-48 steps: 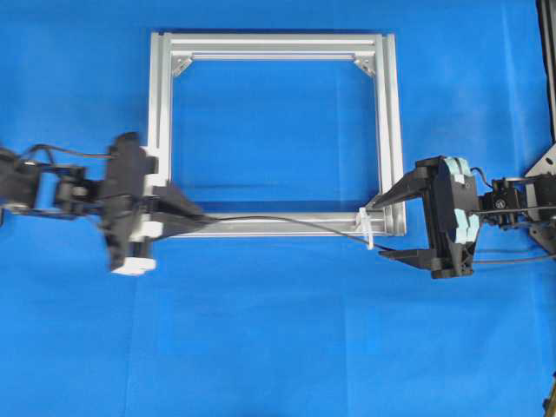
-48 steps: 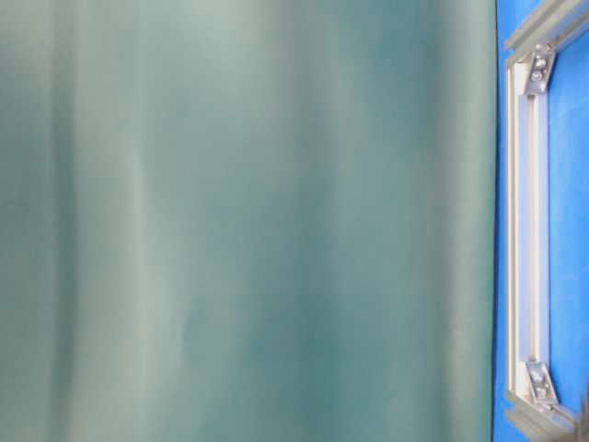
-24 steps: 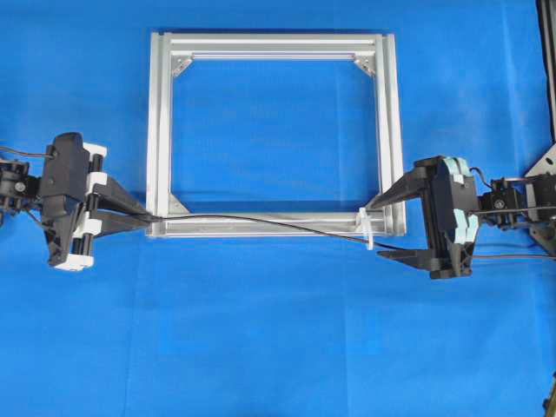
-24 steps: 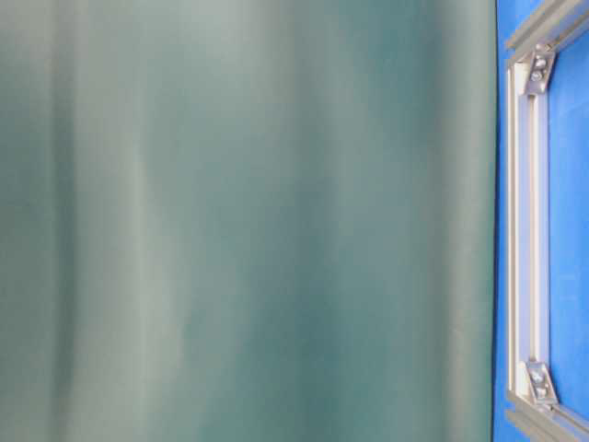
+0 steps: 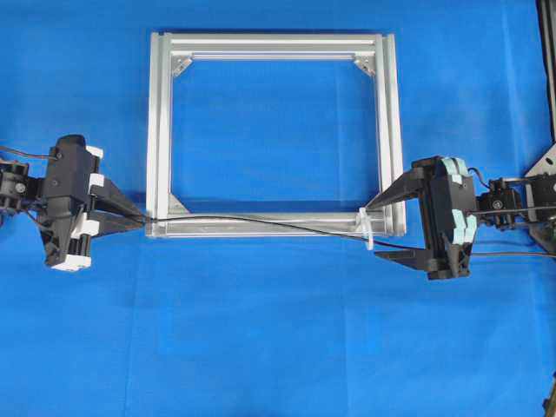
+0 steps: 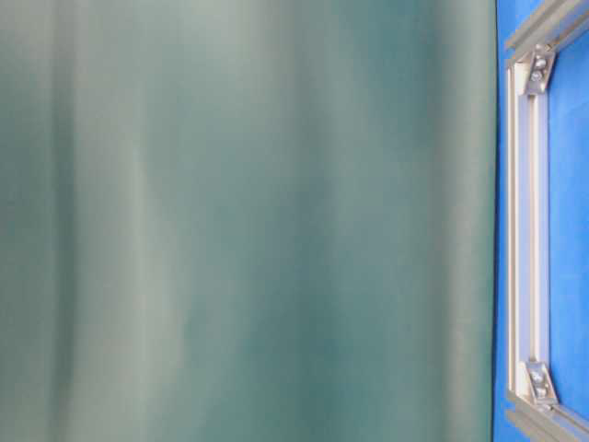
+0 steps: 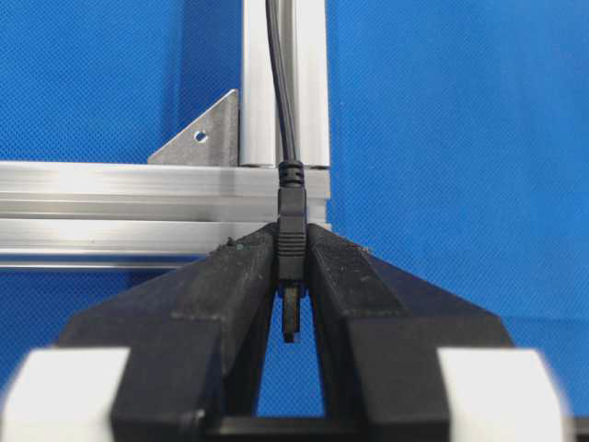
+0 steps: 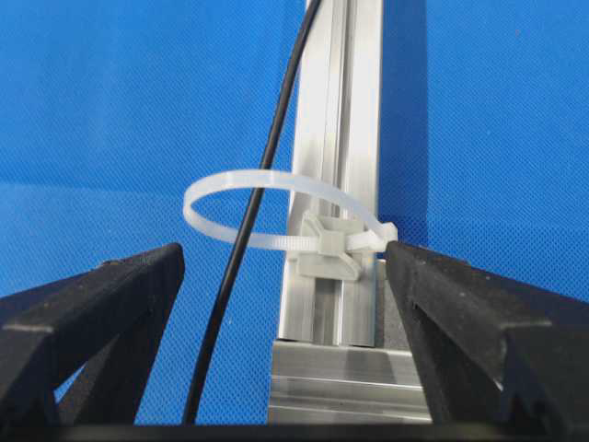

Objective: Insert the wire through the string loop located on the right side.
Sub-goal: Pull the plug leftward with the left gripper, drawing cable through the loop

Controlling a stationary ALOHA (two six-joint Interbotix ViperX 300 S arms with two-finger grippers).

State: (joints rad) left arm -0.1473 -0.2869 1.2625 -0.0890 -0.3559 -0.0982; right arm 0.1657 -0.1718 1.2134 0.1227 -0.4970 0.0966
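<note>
The wire (image 5: 261, 222) is a thin black cable lying along the front bar of the silver frame (image 5: 156, 130). My left gripper (image 5: 143, 222) is shut on its dark plug tip (image 7: 292, 249) just outside the frame's front left corner. The cable (image 8: 221, 322) passes through the string loop (image 8: 267, 241), a white translucent tie standing on the front bar near the right corner (image 5: 368, 230). My right gripper (image 5: 387, 230) is open. Its two fingers (image 8: 110, 295) stand either side of the loop and the wire, and grip nothing.
Blue cloth covers the table all round the frame (image 7: 110, 184). The far bar and its corner brackets (image 6: 538, 69) lie along the table in the table-level view, before a blurred green backdrop. A dark stand (image 5: 543, 165) is at the right edge behind my right arm.
My left gripper has drawn back to the left with the plug, from inside the frame's front left corner to just outside it. The wire now lies straighter. The right gripper has barely moved.
</note>
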